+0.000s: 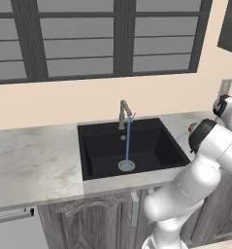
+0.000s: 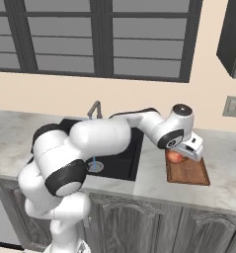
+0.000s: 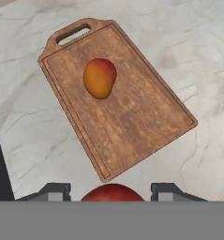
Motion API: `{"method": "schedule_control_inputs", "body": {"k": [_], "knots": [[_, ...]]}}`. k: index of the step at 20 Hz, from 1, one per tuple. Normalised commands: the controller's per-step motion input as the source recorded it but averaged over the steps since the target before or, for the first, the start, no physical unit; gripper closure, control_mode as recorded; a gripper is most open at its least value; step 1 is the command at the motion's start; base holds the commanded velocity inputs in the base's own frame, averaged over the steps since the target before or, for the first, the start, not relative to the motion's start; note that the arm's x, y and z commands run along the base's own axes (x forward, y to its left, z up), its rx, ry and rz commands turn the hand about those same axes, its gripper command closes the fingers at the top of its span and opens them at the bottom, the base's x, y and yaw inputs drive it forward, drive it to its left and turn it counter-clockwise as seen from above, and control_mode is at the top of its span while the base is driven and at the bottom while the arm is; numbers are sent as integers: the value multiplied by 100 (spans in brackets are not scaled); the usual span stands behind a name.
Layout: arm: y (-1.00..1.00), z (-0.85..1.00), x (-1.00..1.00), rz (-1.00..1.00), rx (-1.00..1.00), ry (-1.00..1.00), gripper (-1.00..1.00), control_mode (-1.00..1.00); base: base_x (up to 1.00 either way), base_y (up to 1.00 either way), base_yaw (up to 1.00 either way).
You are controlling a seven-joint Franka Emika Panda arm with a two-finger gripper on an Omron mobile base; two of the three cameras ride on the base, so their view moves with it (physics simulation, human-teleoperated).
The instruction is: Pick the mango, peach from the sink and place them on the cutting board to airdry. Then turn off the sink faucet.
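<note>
We're up over the cutting board (image 3: 117,108) now, looking straight down along the claw (image 3: 112,193), and there's a round pinkish-red fruit sitting right between its two dark finger tips: that's the peach (image 3: 112,192), gripped on both sides and held clear above the board's near corner. On the board itself the mango (image 3: 99,78) already lies, orange with a red blush, up toward the handle end and well apart from the rim. The board rests flat on the pale marble bench (image 3: 188,51), its cut-out handle pointing away from us in the hand view.

From the right base view we see the arm reaching out past the sink (image 2: 127,158), wrist hanging over the board's back end, with a reddish fruit showing just under the hand at that edge of the board. Which fruit that is we can't tell from that angle.

Over at the sink, left of the board, the sink faucet (image 1: 124,113) stands upright at the back edge, and a thin blue stream (image 1: 127,141) runs straight down from its spout onto the round steel drain (image 1: 126,166).
</note>
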Motion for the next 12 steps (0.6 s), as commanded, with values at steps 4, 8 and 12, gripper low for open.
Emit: {"method": "schedule_control_inputs", "body": {"k": [4, 8, 12], "knots": [[-18, -29, 37, 5, 0, 0, 100, -100, 0, 0, 0], [-11, -19, 25, 5, 2, 0, 100, -100, 0, 0, 0], [-21, -17, 12, 4, 1, 0, 100, -100, 0, 0, 0]]}}
